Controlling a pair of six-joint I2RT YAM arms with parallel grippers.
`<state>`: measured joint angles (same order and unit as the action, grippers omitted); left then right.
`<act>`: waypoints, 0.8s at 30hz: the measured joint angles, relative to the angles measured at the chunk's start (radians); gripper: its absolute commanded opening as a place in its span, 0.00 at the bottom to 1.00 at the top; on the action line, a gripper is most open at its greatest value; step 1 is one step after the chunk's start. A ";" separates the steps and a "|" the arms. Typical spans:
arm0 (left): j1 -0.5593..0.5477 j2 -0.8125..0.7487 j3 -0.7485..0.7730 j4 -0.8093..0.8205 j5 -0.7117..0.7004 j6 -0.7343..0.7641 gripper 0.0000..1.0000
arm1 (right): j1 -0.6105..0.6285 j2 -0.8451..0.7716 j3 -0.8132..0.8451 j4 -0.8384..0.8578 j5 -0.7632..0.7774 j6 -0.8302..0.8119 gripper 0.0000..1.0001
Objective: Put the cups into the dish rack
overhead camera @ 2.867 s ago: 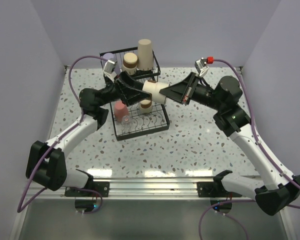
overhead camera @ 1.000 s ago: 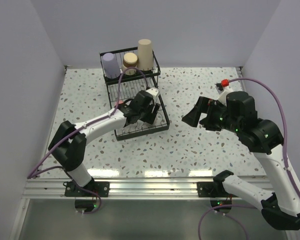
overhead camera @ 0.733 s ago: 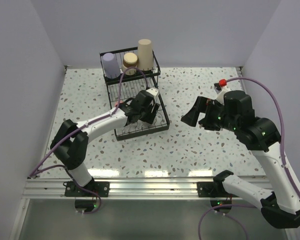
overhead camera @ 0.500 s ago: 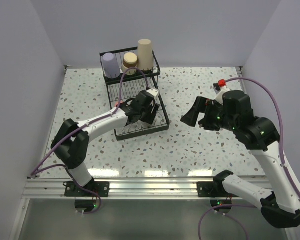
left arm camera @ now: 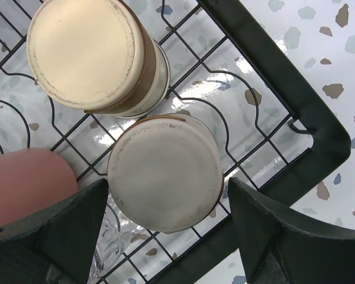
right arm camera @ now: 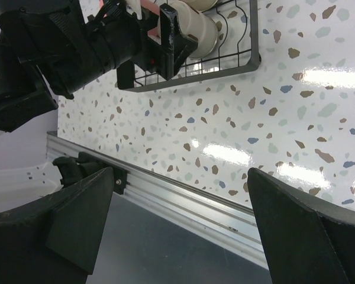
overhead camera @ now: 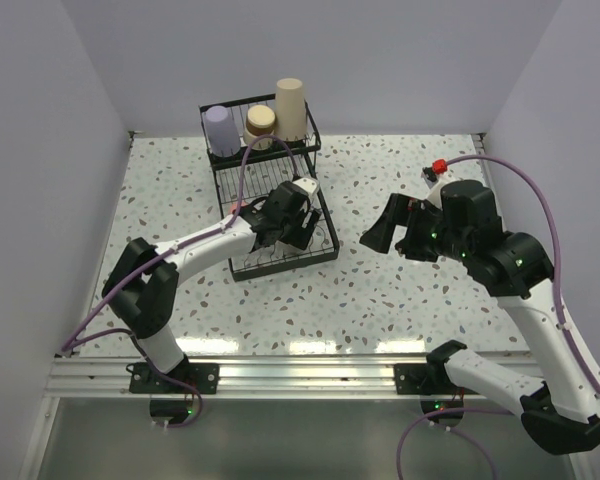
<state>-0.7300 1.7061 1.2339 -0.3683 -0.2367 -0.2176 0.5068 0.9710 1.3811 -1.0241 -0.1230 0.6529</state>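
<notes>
The short tan cup [left arm camera: 163,168] stands upside down in the lower tray of the dish rack [left arm camera: 284,83], right under our left end effector [left arm camera: 168,188], which is spread wide around it and holds nothing. Our right end effector [overhead camera: 392,232] is open, empty and farther off.

Left hand [left arm camera: 168,188] flanks a tan cup [left arm camera: 164,171] (bottom up) in rack [left arm camera: 272,71].

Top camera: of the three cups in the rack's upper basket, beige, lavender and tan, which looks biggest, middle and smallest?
1. tall beige cup
2. lavender cup
3. short tan cup, only a little smaller than the lavender one
</notes>
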 measured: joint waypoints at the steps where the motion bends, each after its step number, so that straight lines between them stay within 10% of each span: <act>1: 0.000 0.000 0.000 0.000 -0.001 0.002 0.90 | 0.000 0.000 0.000 0.000 0.000 0.000 0.98; 24: 0.000 -0.227 0.048 -0.029 0.005 0.004 0.91 | 0.000 -0.010 0.000 -0.001 0.001 -0.032 0.98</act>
<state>-0.7300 1.4796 1.2816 -0.3973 -0.2314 -0.2138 0.5068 0.9611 1.3811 -1.0248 -0.1219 0.6205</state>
